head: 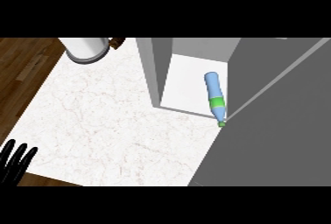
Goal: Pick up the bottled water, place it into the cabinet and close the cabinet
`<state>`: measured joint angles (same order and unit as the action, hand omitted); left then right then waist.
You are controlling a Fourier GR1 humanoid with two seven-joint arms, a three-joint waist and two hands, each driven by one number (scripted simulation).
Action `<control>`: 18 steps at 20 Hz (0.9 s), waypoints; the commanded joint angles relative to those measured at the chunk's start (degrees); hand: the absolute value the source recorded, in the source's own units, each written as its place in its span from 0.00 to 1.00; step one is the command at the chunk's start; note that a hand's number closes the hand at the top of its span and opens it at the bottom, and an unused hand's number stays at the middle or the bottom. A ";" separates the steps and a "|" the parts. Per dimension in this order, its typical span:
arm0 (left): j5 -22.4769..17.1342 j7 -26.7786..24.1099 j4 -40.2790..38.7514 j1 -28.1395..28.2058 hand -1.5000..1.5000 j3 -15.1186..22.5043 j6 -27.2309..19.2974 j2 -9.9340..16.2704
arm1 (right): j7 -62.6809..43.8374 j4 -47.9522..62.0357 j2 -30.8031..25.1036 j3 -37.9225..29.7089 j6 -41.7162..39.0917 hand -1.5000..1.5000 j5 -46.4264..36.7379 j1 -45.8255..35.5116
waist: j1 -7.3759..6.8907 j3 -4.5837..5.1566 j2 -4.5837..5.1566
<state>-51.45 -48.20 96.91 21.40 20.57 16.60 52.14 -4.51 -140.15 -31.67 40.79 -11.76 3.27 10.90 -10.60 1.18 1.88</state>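
White marble counter (pixel 110 131) fills the middle of the frame, faintly veined, with dark wood flooring (pixel 22 65) showing along the left edge and at the lower left corner. At the upper left stands a white cylindrical container (pixel 85 48), cut off by the top of the view, with a small brown object (pixel 117 42) just beside it that I cannot identify.

At the upper middle sits the cabinet (pixel 155 70) — grey walls, a white floor inside. Its grey door (pixel 284 127) takes up most of the right side of the frame and stands open, its edge running diagonally from the upper right down toward the lower middle.

Lying on its side on the cabinet's white floor is the bottled water (pixel 215 95): pale blue body, green label band, green cap. The cap end points toward the lower right and reaches the front lip of the cabinet floor, right against the door's edge.

My left hand (pixel 14 161) shows at the lower left corner, fingers straight and pointing up, spread and holding nothing — well apart from the bottle. My right hand does not show anywhere in the view.
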 commanded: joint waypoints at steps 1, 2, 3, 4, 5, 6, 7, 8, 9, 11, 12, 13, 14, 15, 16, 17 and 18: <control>-0.61 -0.26 -0.53 -0.22 0.00 -0.97 2.18 1.17 | -6.95 3.77 7.01 3.01 3.26 1.00 2.42 -4.48 | 0.08 -0.10 0.33; -0.93 -0.12 -0.35 0.06 0.00 -0.75 2.57 1.08 | -7.50 4.49 7.91 2.84 3.41 1.00 3.07 -5.20 | -0.24 -0.10 0.39; -1.66 -0.83 -0.89 -0.08 0.00 -2.27 2.63 1.37 | -8.81 5.78 8.79 2.26 3.70 1.00 3.91 -6.16 | -0.36 -0.17 0.31; -1.60 0.28 -0.32 -0.27 0.00 -1.52 2.49 1.45 | -9.13 6.51 9.98 2.01 3.88 1.00 4.17 -7.29 | -0.36 -0.16 0.60; -1.12 -0.34 -0.98 -0.21 0.00 -1.70 2.07 0.89 | -9.50 8.08 11.84 1.86 4.64 1.00 5.64 -7.55 | -0.34 -0.21 0.69; -2.05 0.25 -0.79 -0.04 0.00 -2.70 2.57 2.24 | -10.56 8.67 12.58 1.44 4.74 1.00 6.69 -8.23 | -0.56 -0.31 0.70; -2.41 -0.08 -0.63 -0.45 0.00 -3.62 3.06 2.68 | -11.31 9.53 13.87 1.36 4.91 1.00 8.57 -8.65 | -0.32 -0.39 0.63; -2.29 0.06 -1.11 0.03 0.00 -2.62 3.30 1.83 | -11.26 11.02 14.96 0.71 4.74 1.00 9.35 -9.89 | -0.64 -0.33 0.94; -2.91 0.36 -0.08 -0.08 0.00 -3.17 3.12 2.26 | -12.06 11.56 16.11 0.52 5.40 1.00 10.58 -9.83 | -0.47 -0.43 0.77; -3.13 0.71 -0.35 -0.60 0.00 -3.60 3.15 2.37 | -13.36 13.32 17.84 -0.59 5.26 1.00 13.37 -11.55 | 0.17 -0.47 0.82; -2.31 0.38 -1.48 -0.30 0.00 -3.35 3.13 2.00 | -13.62 15.20 18.59 -1.22 4.98 1.00 14.38 -12.50 | 0.04 -0.42 0.91; -3.35 0.57 -1.16 -0.16 0.00 -4.37 4.09 3.09 | -13.51 16.56 19.52 -2.34 4.44 1.00 16.90 -13.46 | -0.25 -0.62 0.87; -3.02 0.58 -0.68 0.12 0.00 -4.12 4.11 3.04 | -14.23 17.96 20.16 -2.51 3.88 1.00 18.78 -14.45 | -0.75 -0.63 0.81; -3.07 0.47 -1.14 -0.01 0.00 -3.95 4.24 2.44 | -14.42 19.76 20.94 -2.98 2.99 1.00 21.17 -15.66 | -0.66 -0.62 0.93; -3.26 0.83 -1.32 0.20 0.00 -4.04 4.10 2.50 | -15.35 21.56 21.28 -4.99 2.80 1.00 22.91 -17.45 | 0.24 -0.70 0.64; -3.70 0.81 -0.68 0.43 0.00 -4.67 4.11 2.93 | -15.25 24.35 22.18 -6.42 3.23 1.00 23.09 -18.68 | 0.02 -0.77 0.42; -4.18 0.64 -1.58 0.55 0.00 -5.00 4.74 2.82 | -15.37 26.02 22.32 -9.48 3.29 1.00 24.09 -20.68 | 0.06 -0.71 0.51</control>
<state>-54.72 -46.48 95.98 21.53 16.41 19.14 54.75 -16.76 -122.86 -17.18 34.25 -15.57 25.75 -3.53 -10.72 0.58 2.49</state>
